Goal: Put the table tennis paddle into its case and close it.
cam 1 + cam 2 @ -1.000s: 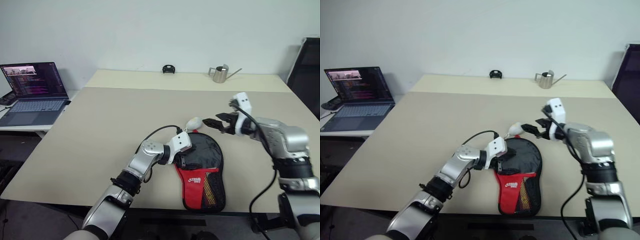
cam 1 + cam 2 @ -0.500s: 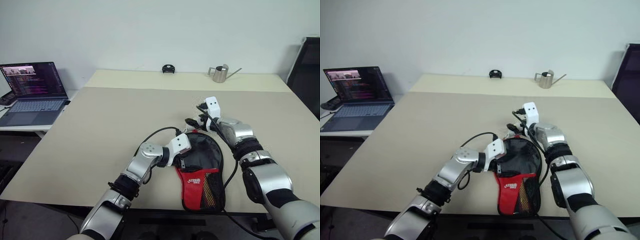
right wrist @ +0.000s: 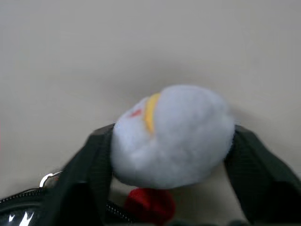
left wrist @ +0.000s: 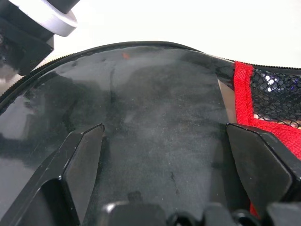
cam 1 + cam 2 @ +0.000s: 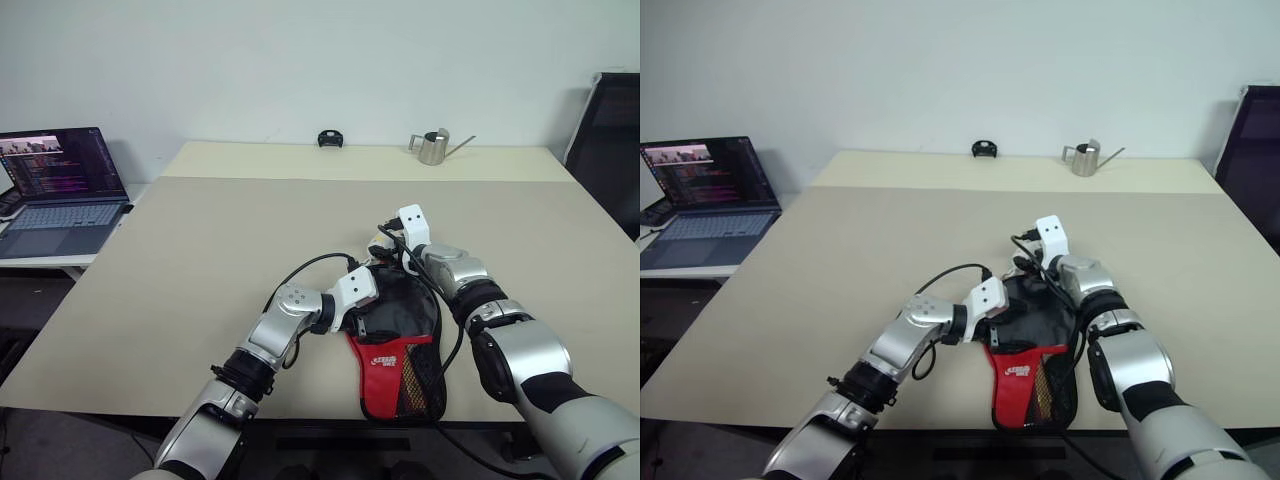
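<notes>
Eye views: beige table (image 5: 200, 250) by a white wall, laptop (image 5: 55, 185) off the left arm's side, metal watering can (image 5: 433, 147) beyond the right gripper (image 5: 380, 243). Case (image 5: 405, 345) lies under both grippers at the near edge.

Left wrist view: left gripper (image 4: 164, 155) spread wide over the case's black face; paddle hidden.

Right wrist view: right gripper's fingers (image 3: 87, 160) clasp the ball charm (image 3: 171, 136).

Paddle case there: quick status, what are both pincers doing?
Left pincer open, on the case. Right pincer closing around ball charm. Nothing in the way.

The white logo on the case (image 5: 400, 350) is too small to read.
</notes>
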You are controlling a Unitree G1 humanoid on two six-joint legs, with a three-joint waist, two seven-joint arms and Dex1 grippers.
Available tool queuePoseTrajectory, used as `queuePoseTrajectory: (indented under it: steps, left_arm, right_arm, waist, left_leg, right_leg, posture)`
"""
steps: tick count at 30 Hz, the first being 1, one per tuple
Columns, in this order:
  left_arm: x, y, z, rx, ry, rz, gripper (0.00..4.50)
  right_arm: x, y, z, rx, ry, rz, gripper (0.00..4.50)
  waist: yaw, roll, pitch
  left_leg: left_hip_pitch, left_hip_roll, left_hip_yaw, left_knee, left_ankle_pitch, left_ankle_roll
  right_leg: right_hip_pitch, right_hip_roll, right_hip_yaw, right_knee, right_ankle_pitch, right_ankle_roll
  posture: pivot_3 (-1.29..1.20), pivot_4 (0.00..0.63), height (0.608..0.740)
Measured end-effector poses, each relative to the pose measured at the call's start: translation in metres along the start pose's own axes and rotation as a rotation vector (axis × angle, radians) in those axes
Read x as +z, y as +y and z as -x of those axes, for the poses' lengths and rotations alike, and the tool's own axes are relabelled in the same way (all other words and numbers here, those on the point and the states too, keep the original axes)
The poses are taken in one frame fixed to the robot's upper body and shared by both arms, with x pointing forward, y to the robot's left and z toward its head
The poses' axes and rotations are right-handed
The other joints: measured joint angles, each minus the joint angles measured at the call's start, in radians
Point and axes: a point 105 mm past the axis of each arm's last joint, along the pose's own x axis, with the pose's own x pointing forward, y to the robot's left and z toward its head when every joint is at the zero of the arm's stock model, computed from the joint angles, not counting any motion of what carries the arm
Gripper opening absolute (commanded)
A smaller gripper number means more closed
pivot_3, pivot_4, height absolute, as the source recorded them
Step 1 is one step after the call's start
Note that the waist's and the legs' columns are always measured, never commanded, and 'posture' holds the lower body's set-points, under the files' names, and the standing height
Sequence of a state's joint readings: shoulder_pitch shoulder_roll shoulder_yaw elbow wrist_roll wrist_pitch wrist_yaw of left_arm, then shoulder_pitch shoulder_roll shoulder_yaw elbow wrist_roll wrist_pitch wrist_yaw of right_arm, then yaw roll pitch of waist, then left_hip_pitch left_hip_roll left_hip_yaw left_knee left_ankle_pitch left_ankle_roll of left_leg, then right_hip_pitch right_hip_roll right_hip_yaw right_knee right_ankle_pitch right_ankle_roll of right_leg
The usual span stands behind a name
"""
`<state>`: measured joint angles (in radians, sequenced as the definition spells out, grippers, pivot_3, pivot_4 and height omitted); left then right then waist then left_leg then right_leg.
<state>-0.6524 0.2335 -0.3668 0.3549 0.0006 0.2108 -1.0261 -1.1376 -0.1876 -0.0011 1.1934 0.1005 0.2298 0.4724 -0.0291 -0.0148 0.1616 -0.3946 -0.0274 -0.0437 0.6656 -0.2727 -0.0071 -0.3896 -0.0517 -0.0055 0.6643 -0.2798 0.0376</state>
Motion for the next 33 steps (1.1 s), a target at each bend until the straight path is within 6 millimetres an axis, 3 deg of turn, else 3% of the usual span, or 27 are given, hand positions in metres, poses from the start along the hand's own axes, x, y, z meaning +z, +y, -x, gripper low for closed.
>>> queuePoseTrajectory:
  steps: [4,9,14,19,33]
  left_arm:
    - [-0.001,0.002,-0.001,-0.002,0.005,0.002,4.50]
    - [-0.004,0.006,-0.007,-0.012,0.006,0.005,4.50]
    - [-0.009,0.008,-0.010,-0.015,0.004,0.005,4.50]
    - [-0.012,0.006,-0.010,-0.026,-0.002,0.002,4.50]
    - [-0.014,0.003,-0.010,-0.044,-0.020,-0.005,4.50]
  right_arm:
    - [0.000,0.002,-0.001,0.005,-0.002,-0.009,0.90]
    - [-0.001,0.004,-0.002,0.005,-0.001,-0.008,0.35]
    - [-0.001,0.003,-0.003,-0.013,-0.002,-0.007,0.33]
    - [0.000,-0.001,-0.002,-0.039,-0.003,0.005,0.33]
    - [0.002,-0.044,0.015,-0.233,0.006,0.108,0.33]
  waist:
    - [0.000,0.000,0.000]
    - [0.002,0.000,-0.001]
    - [0.002,0.001,-0.002]
    - [0.002,0.001,-0.003]
    - [0.002,0.001,-0.005]
  left_leg:
    - [0.001,0.000,0.000,0.000,0.000,0.000]
    - [0.004,-0.001,0.000,0.000,-0.001,0.002]
    - [0.016,-0.002,-0.002,-0.001,-0.001,0.004]
    - [0.017,-0.002,-0.003,-0.001,-0.001,0.004]
    - [0.017,-0.002,-0.003,-0.002,-0.001,0.004]
  right_leg:
    - [0.000,0.000,0.000,0.001,0.000,0.000]
    - [0.004,-0.001,-0.001,0.001,0.000,0.000]
    - [0.015,-0.001,-0.001,0.001,0.000,0.000]
    - [0.016,-0.001,-0.002,0.001,0.000,0.000]
    - [0.016,-0.001,-0.002,0.000,0.000,0.000]
  posture:
    - [0.00,0.150,0.740]
    - [0.00,0.150,0.740]
    - [0.00,0.150,0.740]
    - [0.00,0.150,0.740]
    - [0.00,0.150,0.740]
